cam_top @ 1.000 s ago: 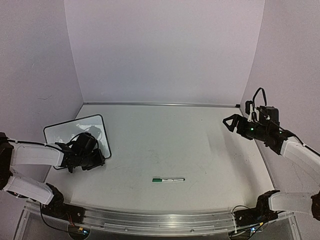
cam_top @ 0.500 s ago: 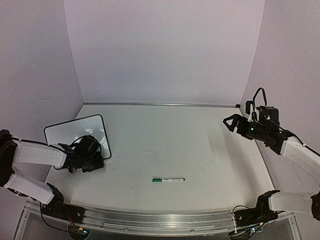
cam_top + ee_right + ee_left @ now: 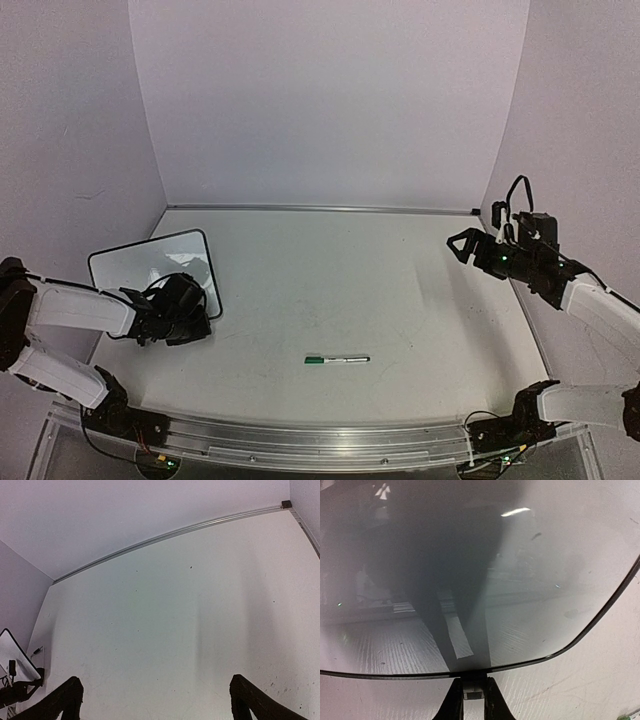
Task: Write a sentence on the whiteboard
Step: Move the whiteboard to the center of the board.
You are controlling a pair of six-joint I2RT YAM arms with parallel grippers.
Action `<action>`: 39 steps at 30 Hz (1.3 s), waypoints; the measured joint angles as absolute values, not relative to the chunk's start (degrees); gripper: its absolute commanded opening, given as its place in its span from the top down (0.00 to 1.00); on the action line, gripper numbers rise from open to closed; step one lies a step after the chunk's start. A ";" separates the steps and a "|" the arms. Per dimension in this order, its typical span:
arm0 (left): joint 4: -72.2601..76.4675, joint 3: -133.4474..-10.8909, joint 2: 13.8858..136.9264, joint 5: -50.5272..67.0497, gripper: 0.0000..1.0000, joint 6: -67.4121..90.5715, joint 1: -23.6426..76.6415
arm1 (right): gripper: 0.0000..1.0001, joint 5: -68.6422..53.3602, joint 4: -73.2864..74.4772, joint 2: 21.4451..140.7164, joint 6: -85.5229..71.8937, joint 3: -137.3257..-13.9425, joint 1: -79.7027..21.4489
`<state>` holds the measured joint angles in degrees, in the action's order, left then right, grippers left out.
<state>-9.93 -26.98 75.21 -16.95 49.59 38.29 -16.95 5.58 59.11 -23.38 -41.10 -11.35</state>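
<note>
- The small glossy white whiteboard [image 3: 130,262] with rounded corners and a thin black frame sits at the left of the top view, on the pale grey tabletop [image 3: 330,280] and close to the left wall.
- The left gripper [image 3: 180,306] is at the whiteboard's lower right part, near its rounded corner.
- In the left wrist view we see the two black fingers [image 3: 452,705] of the left gripper [image 3: 472,694] drawn close together at the bottom centre. They are pinched onto the black rim of the whiteboard [image 3: 545,580].
- The board's shiny face fills most of that view and mirrors a dark shape of the arm.
- We cannot tell whether the board lies flat or is raised at one edge.
- The right gripper [image 3: 460,245] hangs above the table at the right of the top view, well apart from the board.
- In the right wrist view the right gripper [image 3: 155,679] has its dark fingers [image 3: 65,700] spread wide at the two lower corners, with only bare table between them.
- A corner of the whiteboard [image 3: 11,650] shows at the far lower left of that view.
- A slim white marker pen with a green cap [image 3: 337,359] lies flat on the table at lower centre of the top view. It lies between the two arms and touches neither gripper.
</note>
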 measured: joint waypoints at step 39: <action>-11.51 -45.27 95.56 -22.33 1.00 50.66 51.76 | 0.02 -14.39 6.98 57.12 -22.76 -39.46 -11.35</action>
